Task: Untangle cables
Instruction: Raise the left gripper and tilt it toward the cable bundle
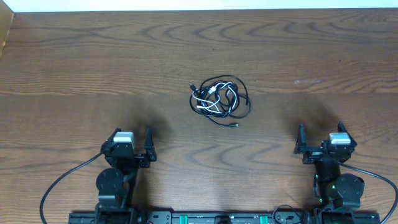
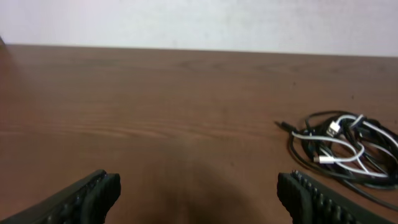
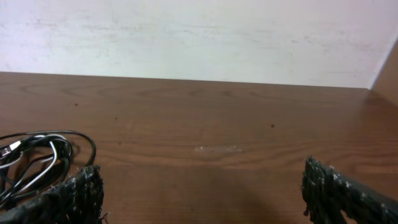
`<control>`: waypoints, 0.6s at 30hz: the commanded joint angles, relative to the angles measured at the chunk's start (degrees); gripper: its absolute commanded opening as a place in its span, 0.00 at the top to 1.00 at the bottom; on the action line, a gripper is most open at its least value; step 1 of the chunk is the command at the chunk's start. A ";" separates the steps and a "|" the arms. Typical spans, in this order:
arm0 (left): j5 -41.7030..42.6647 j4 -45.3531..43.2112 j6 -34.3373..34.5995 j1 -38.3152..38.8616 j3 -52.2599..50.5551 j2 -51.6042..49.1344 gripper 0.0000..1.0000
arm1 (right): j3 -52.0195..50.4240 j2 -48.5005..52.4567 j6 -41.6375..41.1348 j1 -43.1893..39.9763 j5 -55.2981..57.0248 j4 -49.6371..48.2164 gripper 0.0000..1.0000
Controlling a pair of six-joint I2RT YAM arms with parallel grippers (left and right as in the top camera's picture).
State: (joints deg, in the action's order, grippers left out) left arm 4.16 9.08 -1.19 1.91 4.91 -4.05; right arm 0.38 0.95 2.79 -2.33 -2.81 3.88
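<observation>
the cables (image 1: pixel 219 99) lie in one loose knot, black loops with a white cord woven through, just above the centre of the overhead frame on the bare wooden table (image 1: pixel 74 62). both arms sit low in the frame, probably parked there so the bundle is in plain sight. the left gripper (image 1: pixel 132 140) is at lower left and the right gripper (image 1: pixel 321 138) at lower right, each with jaws spread wide and holding nothing. the knot lies between them, well apart from both. plain tabletop surrounds it and the table's edges are far off, so either arm has free room to approach. one plug end (image 1: pixel 235 125) trails out at the bundle's lower right.
</observation>
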 commanded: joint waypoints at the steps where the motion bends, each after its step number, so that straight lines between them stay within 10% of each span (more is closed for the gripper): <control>1: 1.16 1.01 1.11 -0.35 4.37 -3.10 0.12 | -0.09 -0.57 0.70 0.28 -0.15 0.22 0.01; 18: 10.03 1.29 2.62 -0.33 10.34 -12.72 0.12 | -0.09 -0.55 0.70 0.28 -0.13 0.22 0.01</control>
State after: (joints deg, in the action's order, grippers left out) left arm 12.62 10.13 0.64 1.91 13.34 -16.73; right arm 0.38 0.95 2.79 -2.33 -2.79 3.88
